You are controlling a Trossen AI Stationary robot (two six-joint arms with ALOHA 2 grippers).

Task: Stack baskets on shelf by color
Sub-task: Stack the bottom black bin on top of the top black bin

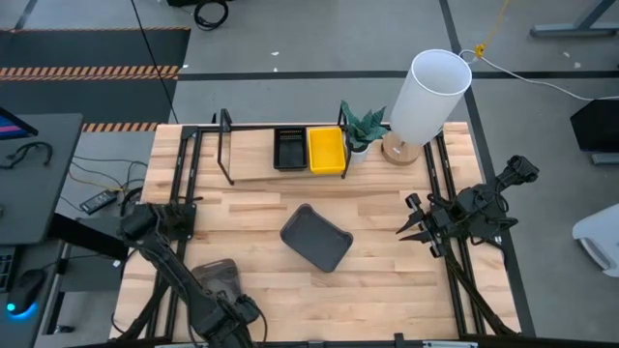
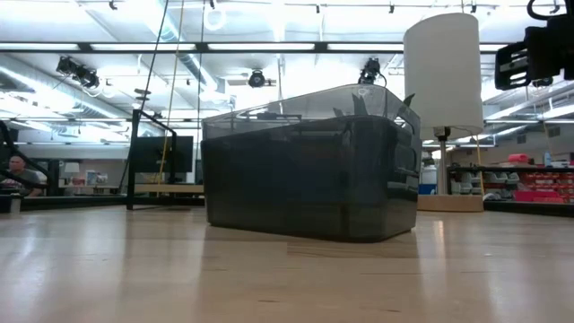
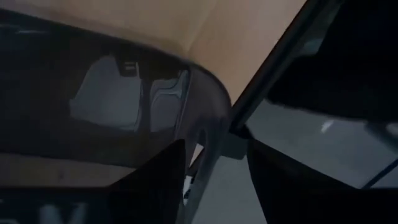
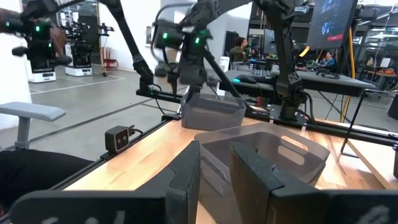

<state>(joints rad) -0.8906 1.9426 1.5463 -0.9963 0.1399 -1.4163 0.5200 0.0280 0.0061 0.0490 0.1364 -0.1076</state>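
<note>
Both arms are showing matte black jointed links; the right gripper (image 1: 418, 224) is ending in two tapered, pointed dark fingers.

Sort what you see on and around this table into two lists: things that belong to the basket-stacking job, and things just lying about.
Job: yellow basket, black basket, shelf, two grey baskets.

Lying about: lamp, small plant.

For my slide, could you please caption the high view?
Grey basket mid-table; black basket and yellow basket side by side on the shelf.
</note>
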